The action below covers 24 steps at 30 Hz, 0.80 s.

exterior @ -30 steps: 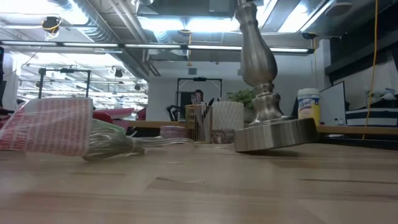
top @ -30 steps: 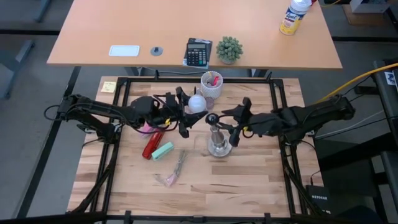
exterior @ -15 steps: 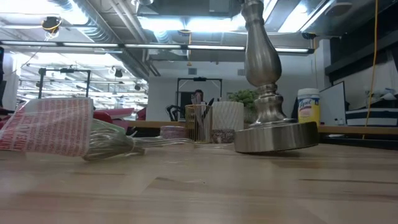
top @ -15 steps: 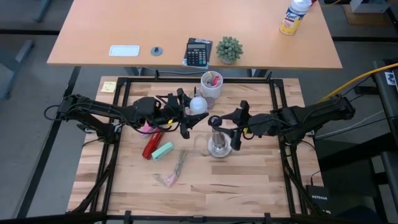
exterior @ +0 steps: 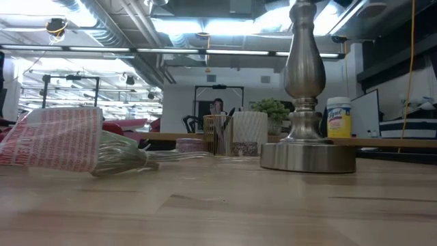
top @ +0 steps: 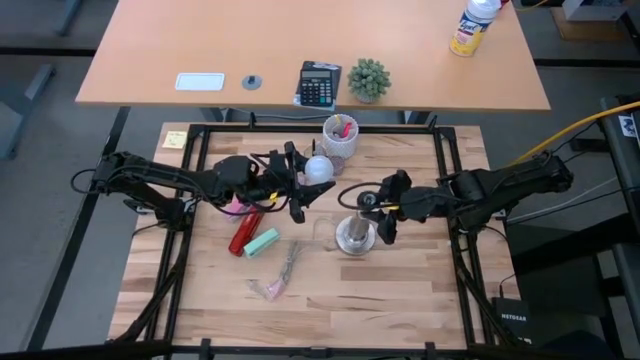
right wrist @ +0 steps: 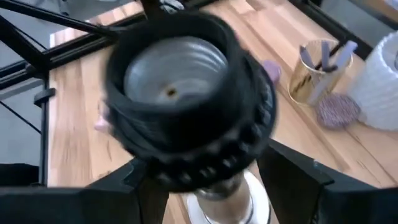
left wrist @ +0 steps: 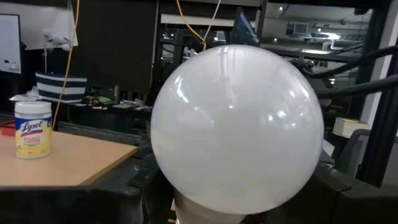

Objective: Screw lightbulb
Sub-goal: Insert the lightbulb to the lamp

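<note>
**benchrat:** Two arms, why split the job? Left gripper pinches the lightbulb up near the white cup.

**solderpaw:** Right gripper clamps the socket stand upright, probably so it can't spin while the bulb threads in.

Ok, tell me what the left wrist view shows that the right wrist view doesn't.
Only the left wrist view shows the lightbulb, filling the picture, and a Lysol canister on a desk behind. Only the right wrist view shows the black threaded socket on its metal stand, a gold pen cup and a white cup. They share no object.
</note>
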Each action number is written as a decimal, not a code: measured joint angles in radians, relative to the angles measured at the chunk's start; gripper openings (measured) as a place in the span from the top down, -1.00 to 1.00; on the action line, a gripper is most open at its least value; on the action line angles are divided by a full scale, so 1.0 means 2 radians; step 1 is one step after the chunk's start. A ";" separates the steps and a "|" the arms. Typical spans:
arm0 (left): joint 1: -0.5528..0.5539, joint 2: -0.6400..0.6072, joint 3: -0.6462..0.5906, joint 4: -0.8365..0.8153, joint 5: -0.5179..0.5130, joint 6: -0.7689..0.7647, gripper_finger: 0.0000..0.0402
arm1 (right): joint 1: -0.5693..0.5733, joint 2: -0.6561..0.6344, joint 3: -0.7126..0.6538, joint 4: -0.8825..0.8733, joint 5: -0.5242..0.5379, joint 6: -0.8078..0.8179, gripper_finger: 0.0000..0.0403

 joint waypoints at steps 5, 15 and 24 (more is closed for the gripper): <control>0.000 0.000 0.000 0.000 0.000 0.001 -0.13 | 0.000 0.000 0.000 -0.016 -0.001 0.022 -0.13; 0.000 0.000 0.000 -0.001 0.000 0.014 -0.13 | 0.019 0.001 -0.043 0.021 -0.003 0.052 -0.13; 0.000 0.000 0.000 -0.004 0.000 0.013 -0.13 | 0.039 0.002 -0.114 0.115 0.082 0.069 -0.13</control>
